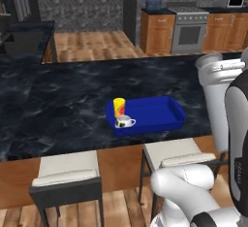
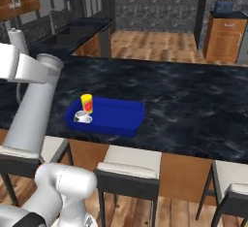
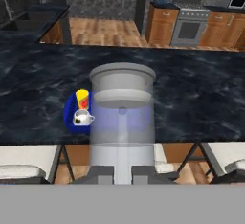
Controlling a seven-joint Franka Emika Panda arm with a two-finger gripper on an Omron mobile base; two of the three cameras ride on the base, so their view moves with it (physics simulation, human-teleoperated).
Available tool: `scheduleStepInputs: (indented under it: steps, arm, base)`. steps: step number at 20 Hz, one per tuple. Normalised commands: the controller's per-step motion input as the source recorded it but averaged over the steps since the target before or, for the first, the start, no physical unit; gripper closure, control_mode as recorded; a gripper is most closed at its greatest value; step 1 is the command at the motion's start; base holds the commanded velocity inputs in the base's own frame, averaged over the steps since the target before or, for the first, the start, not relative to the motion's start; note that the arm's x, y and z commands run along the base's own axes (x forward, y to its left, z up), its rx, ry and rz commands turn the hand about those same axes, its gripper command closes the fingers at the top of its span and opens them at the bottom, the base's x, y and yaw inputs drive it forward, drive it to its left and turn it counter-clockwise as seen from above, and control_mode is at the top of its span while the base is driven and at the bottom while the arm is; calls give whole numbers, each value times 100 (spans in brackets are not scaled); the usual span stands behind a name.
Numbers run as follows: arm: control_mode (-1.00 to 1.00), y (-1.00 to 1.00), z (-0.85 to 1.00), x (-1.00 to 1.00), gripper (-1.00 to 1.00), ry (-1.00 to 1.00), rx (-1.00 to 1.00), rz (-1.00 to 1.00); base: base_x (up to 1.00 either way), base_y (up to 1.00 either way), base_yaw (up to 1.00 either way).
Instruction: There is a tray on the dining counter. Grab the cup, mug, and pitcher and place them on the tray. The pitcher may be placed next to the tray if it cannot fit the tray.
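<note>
The bright blue tray [image 1: 164,117] [image 2: 121,114] lies on the black marble dining counter [image 1: 72,100] near its front edge. At the tray's left end stand the yellow cup [image 1: 119,106] [image 2: 87,103] [image 3: 82,98] and, just in front of it, the white mug [image 1: 124,121] [image 2: 83,117] [image 3: 82,117]. My gripper [image 3: 122,174] is shut on the tall pale grey pitcher [image 3: 122,117] [image 1: 215,105] [image 2: 36,109], which hangs upright in the air over the stools, nearer me than the counter's front edge. In the hand view the pitcher hides most of the tray [image 3: 71,113].
Padded stools [image 1: 65,172] [image 1: 177,155] [image 2: 128,165] stand tucked along the counter's near side. A stove [image 1: 189,27] and wooden cabinets line the far wall. A second dark counter [image 2: 77,34] runs off at the back left.
</note>
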Motion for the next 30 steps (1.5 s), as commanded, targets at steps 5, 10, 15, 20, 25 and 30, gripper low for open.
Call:
scheduleStepInputs:
  steps: [5, 10, 15, 20, 25, 30]
  arm:
    - [100, 0, 0, 0, 100, 0, 0, 0]
    - [-100, 0, 0, 36, 100, 3, 0, -8]
    - [-100, 0, 0, 76, 100, 0, 1, -1]
    - [-100, 0, 0, 67, 100, 0, 4, 4]
    - [-100, 0, -3, 37, 100, -4, 5, 14]
    - [-100, -2, -19, 31, 100, -5, 6, 28]
  base:
    - [77, 0, -21]
    - [27, 0, -7]
    - [0, 0, 0]
    - [0, 0, 0]
    - [0, 0, 0]
    - [0, 0, 0]
